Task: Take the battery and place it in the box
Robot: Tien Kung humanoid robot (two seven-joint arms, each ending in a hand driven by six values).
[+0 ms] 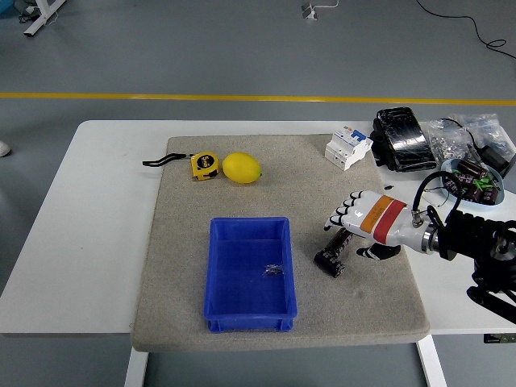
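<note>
Right hand [364, 221] over the battery's [330, 256] far end, fingers [342, 218] spread and gripping nothing, blue box [248, 274] just left.

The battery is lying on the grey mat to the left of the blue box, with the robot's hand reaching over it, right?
Not quite: the head view shows the battery lying on the grey mat to the right of the blue box, not the left. The rest holds: the robot's right hand is reaching over its upper end.
</note>
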